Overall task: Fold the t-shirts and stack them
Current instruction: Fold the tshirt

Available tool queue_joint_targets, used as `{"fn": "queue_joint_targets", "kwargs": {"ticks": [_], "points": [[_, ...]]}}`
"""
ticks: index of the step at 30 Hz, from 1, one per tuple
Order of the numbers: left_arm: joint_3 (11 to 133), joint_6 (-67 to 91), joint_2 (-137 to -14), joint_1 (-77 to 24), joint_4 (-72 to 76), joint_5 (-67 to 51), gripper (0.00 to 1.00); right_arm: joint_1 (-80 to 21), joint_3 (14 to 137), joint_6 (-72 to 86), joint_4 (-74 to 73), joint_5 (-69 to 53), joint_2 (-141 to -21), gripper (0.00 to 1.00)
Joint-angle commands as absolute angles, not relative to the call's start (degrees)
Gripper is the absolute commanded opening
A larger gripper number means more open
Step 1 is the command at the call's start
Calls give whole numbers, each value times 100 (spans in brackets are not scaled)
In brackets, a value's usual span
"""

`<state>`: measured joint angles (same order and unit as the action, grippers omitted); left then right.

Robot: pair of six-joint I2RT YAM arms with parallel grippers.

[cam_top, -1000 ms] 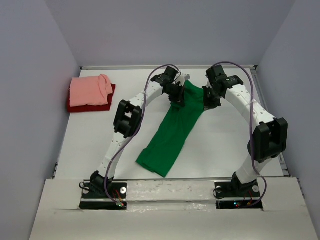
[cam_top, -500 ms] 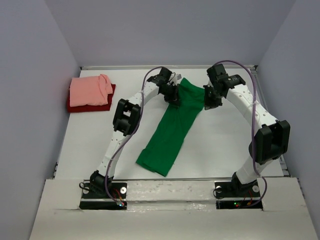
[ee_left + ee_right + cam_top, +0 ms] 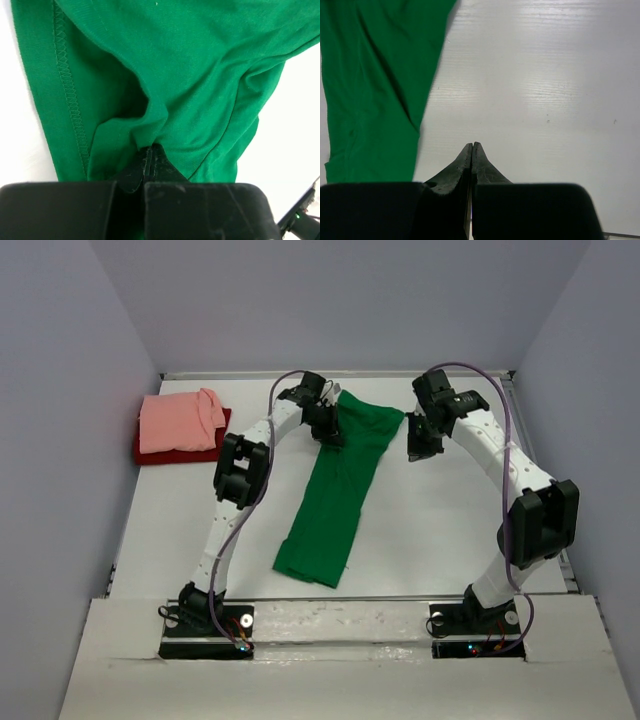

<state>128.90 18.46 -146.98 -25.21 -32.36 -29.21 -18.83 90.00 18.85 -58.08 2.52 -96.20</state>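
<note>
Top view: a long, soft bright green cloth t-shirt [image 3: 335, 495] stretches from the far edge of the white desk [image 3: 450, 530] toward the near edge, dragged left since a moment ago. Left wrist: left gripper [image 3: 150, 156] clamps its hemmed fold. Right wrist: right gripper [image 3: 472, 150], fingers together, empty over the glossy surface.

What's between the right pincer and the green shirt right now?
Only bare table, shown in the right wrist view; the right pincer sits shut, clear of the green shirt.
</note>
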Motion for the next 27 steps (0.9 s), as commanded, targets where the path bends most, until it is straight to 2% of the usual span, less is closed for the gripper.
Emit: {"fn": "queue_joint_targets", "kwargs": {"ticks": [1,9,21,27], "points": [[12165,1626,-14450,-2198,-3700,-1899,0,-1916,8965,1872,-5651,167,-9668,0],[11883,1494,-14212,-2013,-3964,-1706,0,-1969,8816,1890,-5493,88,-9765,0],[10556,1556,-13553,-1942,-3445,-1468,0,-2074,8447,1916,-5309,44,-9721,0],[10371,1485,-12763,-1951,-3217,-959,0,-2180,8121,1925,-5089,53,-9712,0]]}}
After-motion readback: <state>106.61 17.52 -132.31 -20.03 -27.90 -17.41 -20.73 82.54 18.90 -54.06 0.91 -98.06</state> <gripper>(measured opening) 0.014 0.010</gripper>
